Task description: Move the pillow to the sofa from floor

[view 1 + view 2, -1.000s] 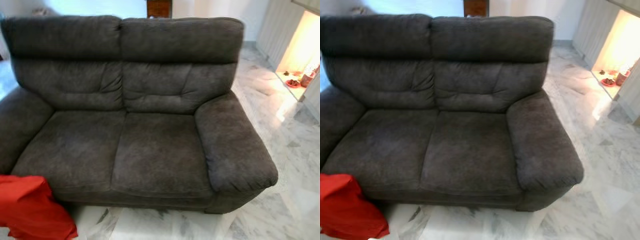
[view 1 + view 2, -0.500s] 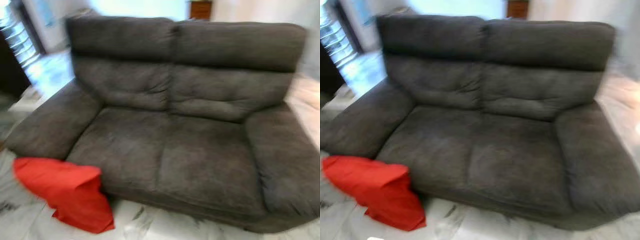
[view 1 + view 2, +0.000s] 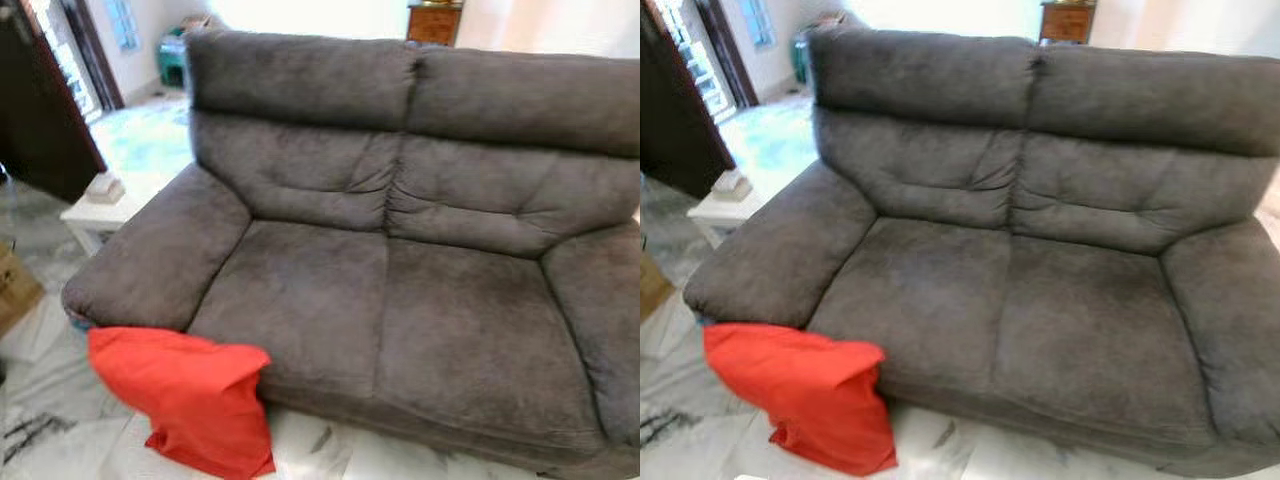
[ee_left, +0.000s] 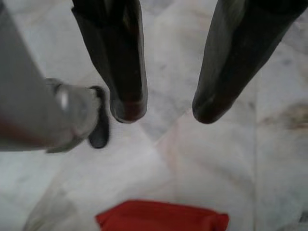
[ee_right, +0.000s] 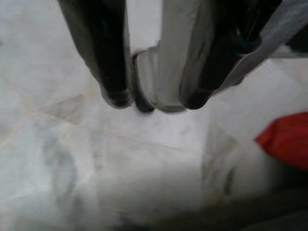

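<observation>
While the sofa (image 3: 400, 300) seems bare, the red pillow (image 3: 185, 395) leans against it.

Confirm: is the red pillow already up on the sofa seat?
No, the red pillow lies on the marble floor, leaning against the sofa front below its left armrest.

The sofa (image 3: 400, 270) is matt grey cloth with a soft, brushed nap. The pillow (image 3: 185, 395) is smooth red cloth, creased. The floor (image 4: 202, 159) below the left gripper (image 4: 163, 108) is polished white marble with grey veins. Both grippers' fingers (image 5: 113, 62) look like smooth black plastic with a slight sheen.
</observation>
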Robot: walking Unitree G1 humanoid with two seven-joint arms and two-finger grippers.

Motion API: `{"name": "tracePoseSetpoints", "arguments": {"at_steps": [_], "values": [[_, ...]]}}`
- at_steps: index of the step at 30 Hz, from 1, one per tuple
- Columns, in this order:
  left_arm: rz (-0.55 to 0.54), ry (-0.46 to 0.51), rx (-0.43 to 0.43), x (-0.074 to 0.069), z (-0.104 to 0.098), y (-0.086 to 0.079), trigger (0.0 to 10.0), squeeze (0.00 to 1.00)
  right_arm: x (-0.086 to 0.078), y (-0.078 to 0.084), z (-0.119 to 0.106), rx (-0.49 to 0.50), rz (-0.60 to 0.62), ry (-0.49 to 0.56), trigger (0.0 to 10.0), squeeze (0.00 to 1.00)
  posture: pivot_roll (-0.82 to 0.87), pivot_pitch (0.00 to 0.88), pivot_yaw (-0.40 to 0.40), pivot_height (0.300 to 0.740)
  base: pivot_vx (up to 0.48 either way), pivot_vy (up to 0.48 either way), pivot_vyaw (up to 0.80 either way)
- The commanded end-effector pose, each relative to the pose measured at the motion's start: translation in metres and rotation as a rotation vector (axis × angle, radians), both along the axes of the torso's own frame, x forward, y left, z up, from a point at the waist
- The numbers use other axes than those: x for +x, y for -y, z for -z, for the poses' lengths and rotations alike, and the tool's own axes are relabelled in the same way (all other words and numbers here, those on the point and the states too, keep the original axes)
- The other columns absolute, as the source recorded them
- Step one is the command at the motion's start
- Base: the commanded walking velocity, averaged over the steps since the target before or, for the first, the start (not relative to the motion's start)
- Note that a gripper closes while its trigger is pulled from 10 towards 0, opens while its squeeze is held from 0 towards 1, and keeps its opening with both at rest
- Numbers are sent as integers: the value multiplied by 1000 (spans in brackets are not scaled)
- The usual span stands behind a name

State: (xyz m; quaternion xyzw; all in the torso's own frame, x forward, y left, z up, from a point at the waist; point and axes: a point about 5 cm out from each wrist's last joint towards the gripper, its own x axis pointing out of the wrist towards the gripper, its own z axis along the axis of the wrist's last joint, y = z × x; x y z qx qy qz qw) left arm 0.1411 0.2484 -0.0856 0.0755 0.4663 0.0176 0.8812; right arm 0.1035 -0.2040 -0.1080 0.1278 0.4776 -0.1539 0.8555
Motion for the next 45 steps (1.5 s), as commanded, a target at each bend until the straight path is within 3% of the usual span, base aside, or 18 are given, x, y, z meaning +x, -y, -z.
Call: {"name": "tracePoseSetpoints", "arguments": {"at_steps": [1,38,45], "values": [[-2,-3,-10,-1,1,3,10000,0,-7,6,1,-11,13,-27,10000,0,98,89,19,740,0,405,0],[-3,3,-10,2,0,2,10000,0,-4,3,1,3,21,-23,10000,0,101,88,21,740,0,405,0],[1,19,-6,4,-1,4,10000,0,-3,3,1,8,19,-18,10000,0,106,86,16,740,0,0,0]]}}
